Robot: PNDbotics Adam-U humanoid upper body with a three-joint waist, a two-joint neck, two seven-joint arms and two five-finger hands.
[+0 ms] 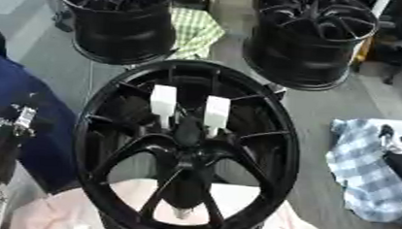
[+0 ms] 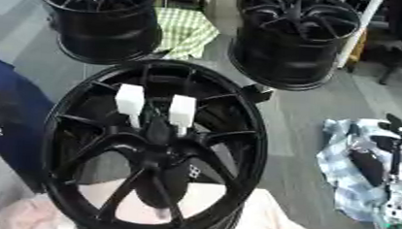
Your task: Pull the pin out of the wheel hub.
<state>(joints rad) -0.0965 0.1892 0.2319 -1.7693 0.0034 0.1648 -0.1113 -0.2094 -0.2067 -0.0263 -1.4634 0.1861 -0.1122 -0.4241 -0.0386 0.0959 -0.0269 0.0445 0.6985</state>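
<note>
Centrally, a large black wheel hub [image 1: 186,150] fills the view, lying face-up with its spokes running out from the middle, its near rim resting on a pale pink cloth [image 1: 56,212]. Beyond it stand two more black wheels, one at upper left [image 1: 119,23] and one at upper right [image 1: 310,38], with a green checked cloth [image 1: 195,31] between them. A blue-and-white checked cloth [image 1: 363,177] lies to the right on the grey floor. The robot's right hand [image 2: 395,164] shows at the right edge over that cloth, well apart from the hub; whether its fingers are curled or straight cannot be told. Its left hand [image 1: 3,142] sits at the left edge, likewise unclear. Two white block-topped pins, the left pin [image 1: 163,101] and the right pin [image 1: 216,111], stand upright side by side in the hub near its centre.
</note>
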